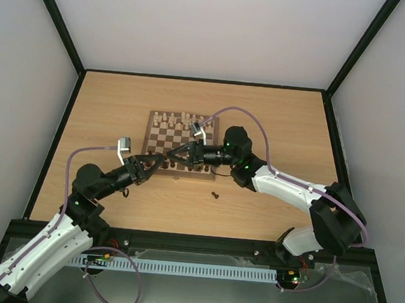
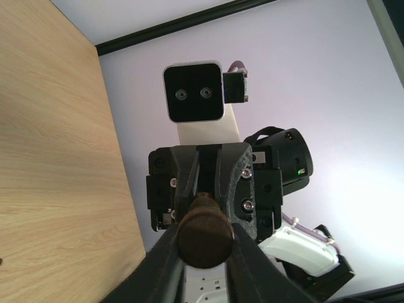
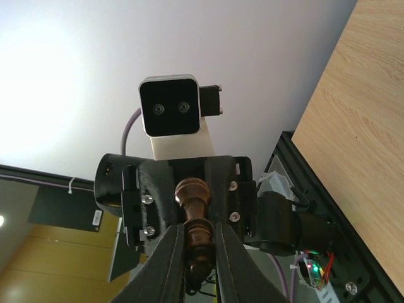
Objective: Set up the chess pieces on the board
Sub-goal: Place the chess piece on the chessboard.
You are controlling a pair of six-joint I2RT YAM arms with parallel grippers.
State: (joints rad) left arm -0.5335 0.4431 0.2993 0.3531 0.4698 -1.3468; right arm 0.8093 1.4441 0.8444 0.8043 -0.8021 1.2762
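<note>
Chess pieces [image 1: 194,167] are small, light and dark brown turned wood; most dark ones stand in the near rows of the board [image 1: 163,140]. Left gripper [image 1: 158,160] is closed on the held piece [image 2: 202,230], whose round base faces the left wrist camera. Right gripper [image 1: 175,154] is clamped on the same piece from the opposite end, over the board's near-left edge. A loose dark piece [image 1: 216,195] lies on the table [image 1: 107,116], near right of the board.
</note>
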